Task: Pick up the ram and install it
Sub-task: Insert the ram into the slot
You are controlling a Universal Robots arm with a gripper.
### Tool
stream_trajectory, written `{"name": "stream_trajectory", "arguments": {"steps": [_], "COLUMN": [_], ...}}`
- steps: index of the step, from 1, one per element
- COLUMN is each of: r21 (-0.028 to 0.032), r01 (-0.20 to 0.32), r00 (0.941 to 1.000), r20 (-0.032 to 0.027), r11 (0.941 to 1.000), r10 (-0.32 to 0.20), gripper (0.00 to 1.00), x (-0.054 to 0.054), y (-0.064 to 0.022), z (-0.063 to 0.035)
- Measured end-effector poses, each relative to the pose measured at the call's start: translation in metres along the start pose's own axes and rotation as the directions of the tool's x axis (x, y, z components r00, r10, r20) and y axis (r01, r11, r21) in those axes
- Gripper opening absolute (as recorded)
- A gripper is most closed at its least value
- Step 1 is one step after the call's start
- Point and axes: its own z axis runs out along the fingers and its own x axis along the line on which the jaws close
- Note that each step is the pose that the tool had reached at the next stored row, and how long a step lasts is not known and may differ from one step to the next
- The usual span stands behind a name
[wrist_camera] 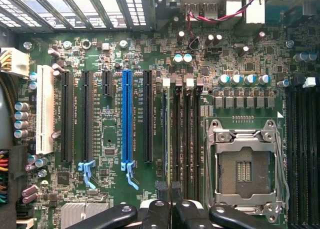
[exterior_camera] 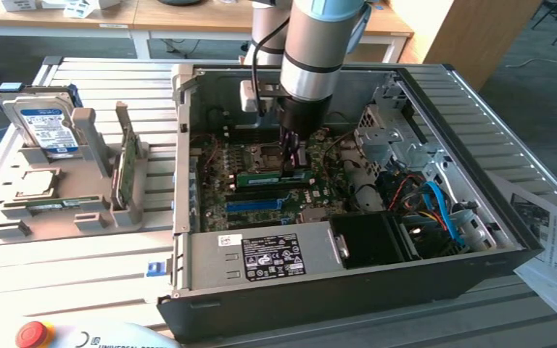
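Grip: gripper [exterior_camera: 295, 167] fingers closed on ram [exterior_camera: 264, 177] (near its right end) | axis: left-right, frame centre, low over motherboard [exterior_camera: 218, 194]

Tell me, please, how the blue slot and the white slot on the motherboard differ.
The blue slot is narrow and longer; the white slot is wider and shorter. The blue slot ends in a blue latch; the white slot shows none. The blue slot lies between black slots, the white slot beside silver capacitors. Both run parallel and stand empty.
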Motion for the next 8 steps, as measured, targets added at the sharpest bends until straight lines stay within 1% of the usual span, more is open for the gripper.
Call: {"name": "stream_trajectory", "arguments": {"steps": [8], "r21": [0.0000], "r01": [0.000], "r00": [1.0000], "r20": [-0.0001], "r11": [1.0000], "r10": [0.000], "gripper": [0.12], "x": [-0.0001], "y": [0.0000], "z": [0.0000]}}
